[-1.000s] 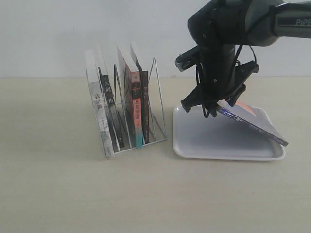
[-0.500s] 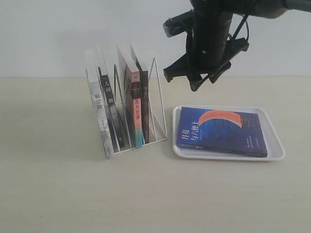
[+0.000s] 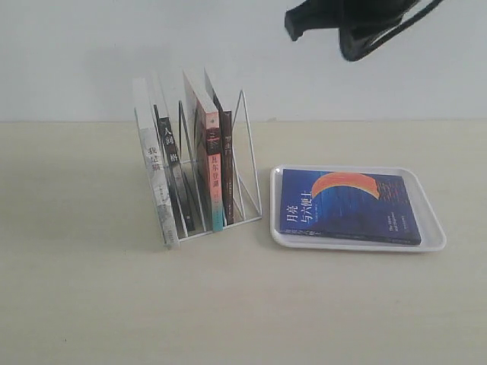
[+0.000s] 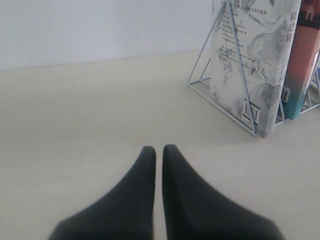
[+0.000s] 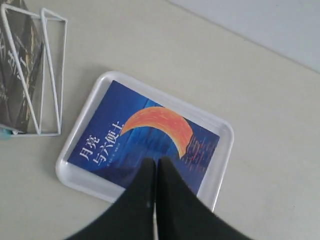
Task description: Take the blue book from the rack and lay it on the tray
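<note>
Blue book - lies flat, cover up, orange crescent and white characters showing, inside the white tray. It sits slightly askew within the rim, close to it at the left and back, with no corner riding up on the edge.

Rack - just beside the tray, apart from it. The other books stand leaning between its wire dividers; the slot nearest the tray is empty.

Right gripper - high above the book, well clear of it, fingers pressed together with nothing between them. In the exterior view only its lower edge shows at the top of the picture.

Left gripper - low over the bare table on the far side of the rack from the tray, fingers nearly closed on a thin gap, holding nothing.

Judgement: the laying-down step looks done and the task as good as finished. The book needs no further handling; what seems left is for the right arm to draw off to rest, keeping wide of the rack.
</note>
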